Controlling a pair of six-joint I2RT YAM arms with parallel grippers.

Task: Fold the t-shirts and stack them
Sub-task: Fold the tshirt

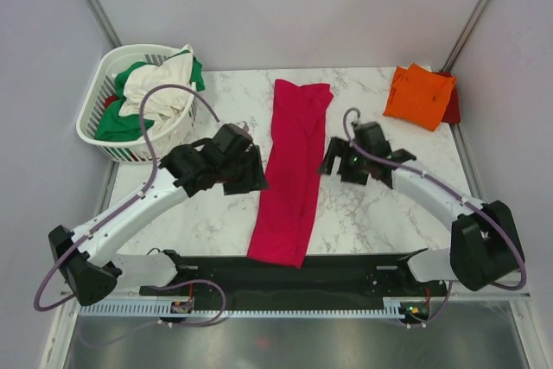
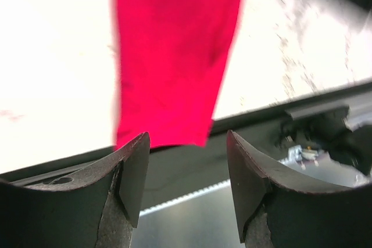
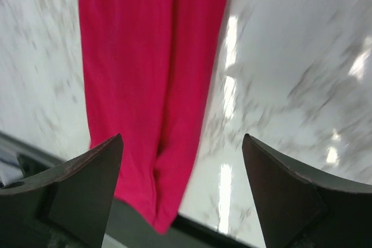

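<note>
Subject garment: one crimson-pink soft cloth t-shirt (image 1: 289, 170), folded lengthwise into a long narrow strip, lies flat down the middle of the white marble-patterned table (image 1: 216, 226). Its far end points toward the back wall and its near end overhangs the table's front edge onto the black base strip (image 1: 346, 272). The left gripper (image 2: 186, 143) sits just beside the strip's left edge about halfway along. Its dark fingers (image 2: 136, 172) stand moderately apart with nothing between them, and they are well above the cloth, not touching it. The right gripper (image 3: 181, 137) sits just beside the strip's right edge, roughly opposite, with its jaws spread wide and empty. The right wrist view shows the pink cloth below and beyond the fingers, not clamped. A folded orange cloth t-shirt (image 1: 419, 95) rests at the far right corner of the table on top of a dark red cloth t-shirt (image 1: 452, 108), of which only an edge shows. A white slatted plastic basket (image 1: 99, 131) stands at the far left corner and holds a crumpled green t-shirt (image 1: 112, 127) and a cream-white t-shirt (image 1: 164, 92).
</note>
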